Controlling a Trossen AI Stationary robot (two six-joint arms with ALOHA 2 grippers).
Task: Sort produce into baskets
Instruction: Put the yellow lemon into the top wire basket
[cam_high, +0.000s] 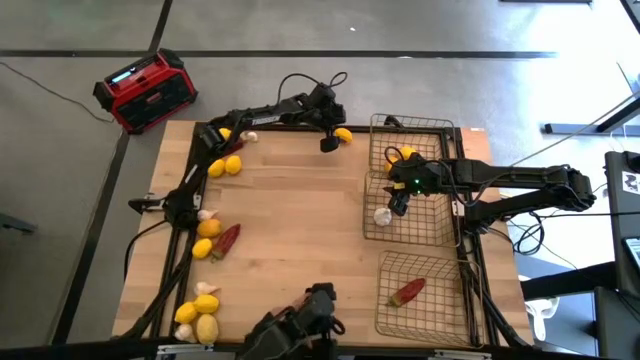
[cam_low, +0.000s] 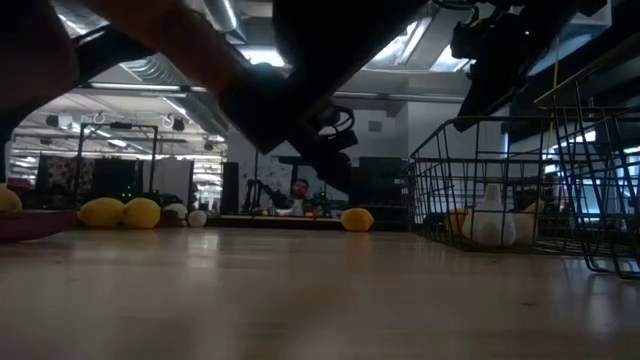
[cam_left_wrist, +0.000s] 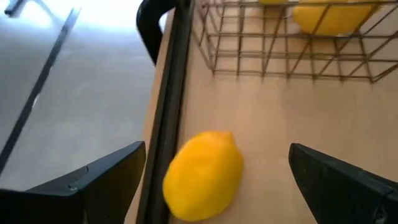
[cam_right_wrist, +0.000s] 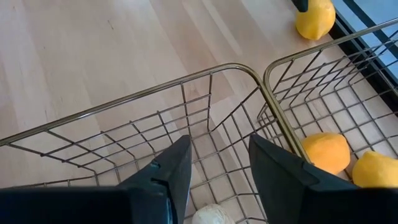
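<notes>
Overhead view: left gripper (cam_high: 330, 143) hangs at the table's far edge, fingers apart, just beside a round yellow-orange lemon (cam_high: 343, 135) that lies outside the far bronze wire-mesh basket (cam_high: 452, 130). Right gripper (cam_high: 398, 203) sits over the middle bronze wire-mesh basket (cam_high: 440, 235), near a small white garlic bulb (cam_high: 383, 215). More produce lies along the left side, well apart from both.

Left wrist view: lemon (cam_left_wrist: 203, 175) lies between the spread fingers (cam_left_wrist: 93, 177), against the black metal frame rail (cam_left_wrist: 168, 106), long axis roughly along the reach. Judged the nearer arm for this pick.

Right wrist view: fingers (cam_right_wrist: 168, 171) partly apart, holding nothing, with the garlic bulb (cam_right_wrist: 213, 215) just below them inside the basket.

Low view: adds nothing for either grip.
</notes>
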